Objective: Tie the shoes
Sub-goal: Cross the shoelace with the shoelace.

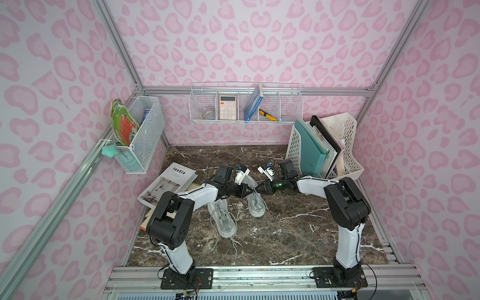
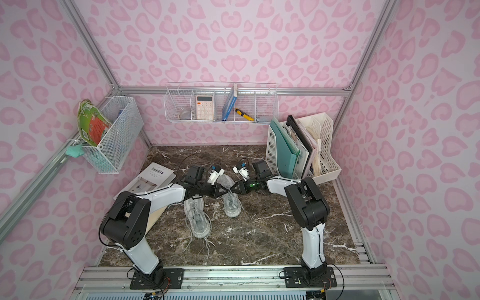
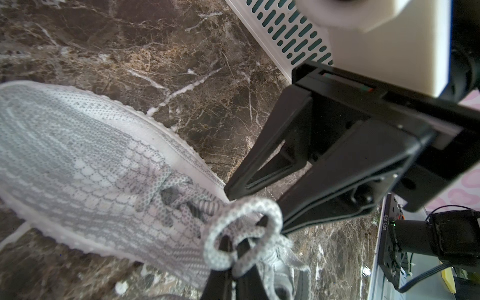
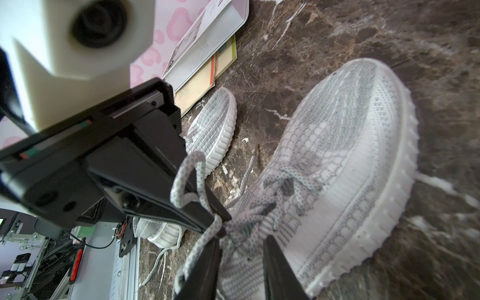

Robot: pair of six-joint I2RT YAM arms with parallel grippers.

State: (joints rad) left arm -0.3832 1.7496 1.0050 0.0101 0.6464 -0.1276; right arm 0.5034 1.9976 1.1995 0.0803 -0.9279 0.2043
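Note:
Two light grey knit shoes lie on the marble table. The farther shoe point(image 1: 256, 205) point(image 2: 232, 205) is under both grippers, and the nearer shoe point(image 1: 224, 223) point(image 2: 198, 220) lies untied with its laces trailing toward the front. My left gripper point(image 3: 235, 249) point(image 1: 250, 191) is shut on a loop of the farther shoe's lace point(image 3: 244, 228), just above the tongue. My right gripper point(image 4: 242, 239) point(image 1: 258, 187) meets it tip to tip. Its jaws stand apart over the laced throat of the shoe point(image 4: 337, 155), and a lace strand point(image 4: 200, 249) runs along the outside of one finger.
A closed white book and some other books lie at the left, partly under the left arm. A white file rack point(image 1: 324, 148) with folders stands at the back right. Wire baskets point(image 1: 246, 104) point(image 1: 137, 135) hang on the walls. A metal rail point(image 1: 259, 275) runs along the table's front edge.

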